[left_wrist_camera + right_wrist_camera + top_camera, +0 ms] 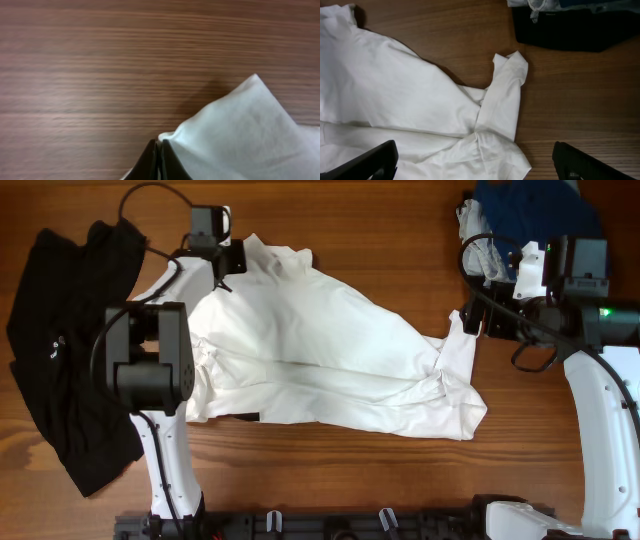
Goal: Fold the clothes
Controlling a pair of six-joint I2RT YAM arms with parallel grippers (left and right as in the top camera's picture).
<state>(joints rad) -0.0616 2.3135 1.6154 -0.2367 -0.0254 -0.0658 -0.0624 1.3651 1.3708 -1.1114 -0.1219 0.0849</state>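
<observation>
White T-shirt point(330, 350) pinched in left tool point(159, 155), black garment point(70, 390), tiny mark point(50, 340) unreadable

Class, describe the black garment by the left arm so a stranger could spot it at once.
On the wooden table, look past the big white T-shirt in the middle to the side of the left arm. The black garment lies there. Unlike the blue garment bunched in the far right corner, it is black and spread wide.
</observation>
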